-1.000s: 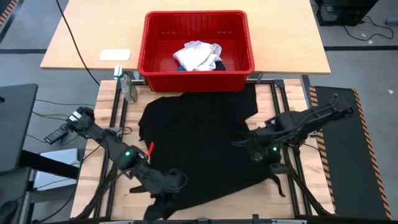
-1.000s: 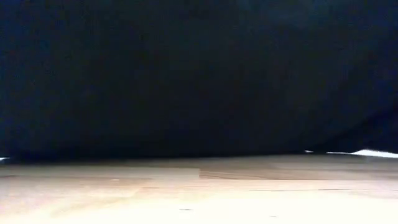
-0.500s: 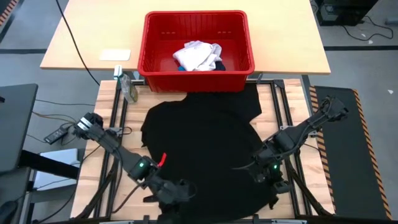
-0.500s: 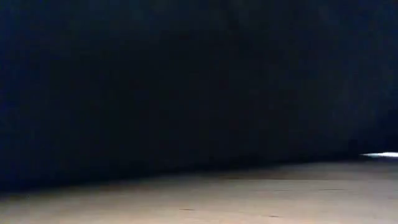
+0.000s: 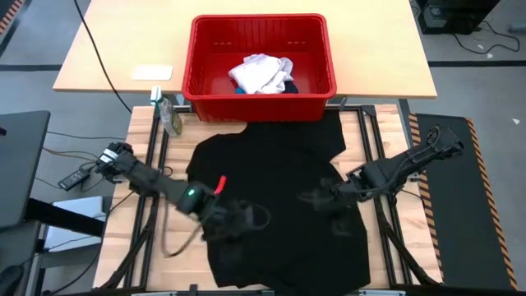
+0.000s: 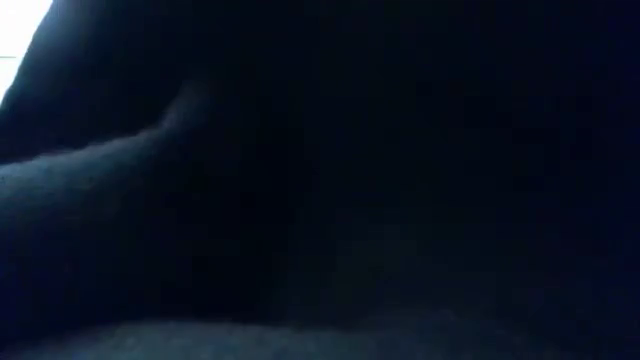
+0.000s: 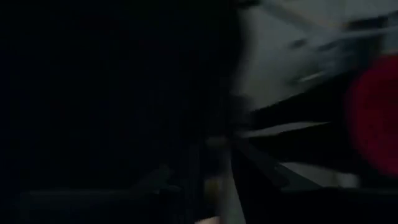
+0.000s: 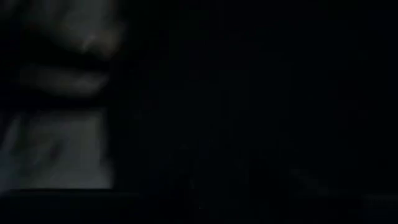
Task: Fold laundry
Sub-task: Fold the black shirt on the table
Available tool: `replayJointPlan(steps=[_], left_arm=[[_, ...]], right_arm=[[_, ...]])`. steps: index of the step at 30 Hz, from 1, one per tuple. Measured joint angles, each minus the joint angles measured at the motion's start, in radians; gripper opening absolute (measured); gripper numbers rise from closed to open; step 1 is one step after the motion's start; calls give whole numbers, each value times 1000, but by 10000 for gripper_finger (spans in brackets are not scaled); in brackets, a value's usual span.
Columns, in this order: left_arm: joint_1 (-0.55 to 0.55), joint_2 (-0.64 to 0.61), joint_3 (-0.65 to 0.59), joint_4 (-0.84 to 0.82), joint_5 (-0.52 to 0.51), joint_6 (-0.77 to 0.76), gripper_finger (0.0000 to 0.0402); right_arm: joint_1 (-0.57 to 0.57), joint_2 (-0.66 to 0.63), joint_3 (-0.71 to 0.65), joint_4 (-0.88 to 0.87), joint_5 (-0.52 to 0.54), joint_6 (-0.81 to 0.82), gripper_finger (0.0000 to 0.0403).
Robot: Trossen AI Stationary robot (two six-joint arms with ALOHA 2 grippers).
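A: What is the biggest thing?

B: The wooden slat tabletop (image 5: 371, 140). A large black cloth shirt (image 5: 271, 177) lies spread on it, from just below the basket down to the near edge. It fills the low view with dark.

A: And the basket?

B: The red plastic basket (image 5: 260, 103) sits on a pale desk (image 5: 115, 57) behind. In it is a crumpled white cloth garment (image 5: 259, 72), with a tiny bright blue cloth piece (image 5: 237, 90) peeking beside it.

A: Where are the arms?

B: The left gripper (image 5: 246, 222) is over the shirt's left part. The right gripper (image 5: 316, 200) is over its right part. Both are partly open but blurred, so I cannot tell if they are holding cloth.

A: What else?

B: Grey floor and cables around.
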Motion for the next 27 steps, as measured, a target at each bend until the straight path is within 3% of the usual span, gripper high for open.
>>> replayJointPlan(steps=[5, 8, 11, 15, 19, 22, 27], left_arm=[[156, 72, -2, -133, -5, 70, 81], [242, 121, -2, -126, -9, 139, 65], [317, 176, -1, -120, 60, 223, 51], [397, 261, -1, -119, 163, 291, 35], [444, 340, -2, -90, 173, 300, 20], [461, 383, -2, -25, 174, 280, 14], [460, 452, -2, 187, 175, 176, 11]], right_arm=[[-85, 0, -157, 269, 188, 242, 117], [-122, 1, -290, 449, 182, 355, 97], [-145, 1, -421, 579, 139, 438, 74], [-161, 1, -556, 564, 98, 486, 46], [-195, 1, -659, 505, 84, 542, 25], [-237, -4, -674, 426, 101, 605, 14], [-319, -2, -645, 300, 208, 553, 10]])
